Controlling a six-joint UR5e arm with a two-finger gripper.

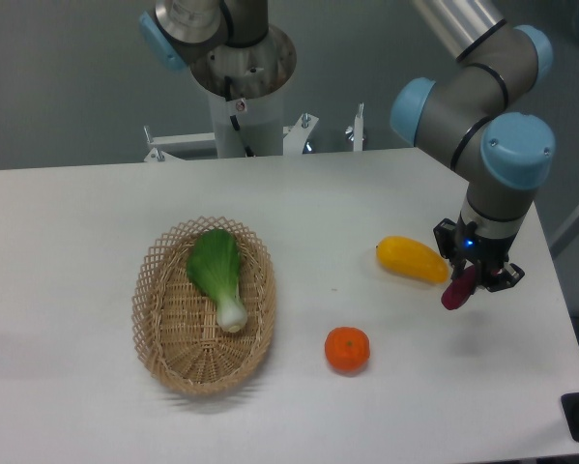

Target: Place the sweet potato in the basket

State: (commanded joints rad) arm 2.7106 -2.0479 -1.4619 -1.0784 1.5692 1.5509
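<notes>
The small dark magenta sweet potato (456, 290) hangs tilted in the claw (475, 277), gripped between its fingers just right of the yellow oblong fruit (412, 259) on the white worktop (96, 213). The round orange (347, 349) lies nearer the oval tan wicker basket (163, 319), which holds a green leafy vegetable (217, 273).

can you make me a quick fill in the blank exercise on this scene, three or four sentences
1. The gripper holds the ____.
2. The leafy green vegetable lies inside the ____.
3. The yellow fruit lies to the ____ of the gripper in the picture.
4. The round fruit nearest the table's front edge is the ____.

Missing words: sweet potato; basket; left; orange
</notes>
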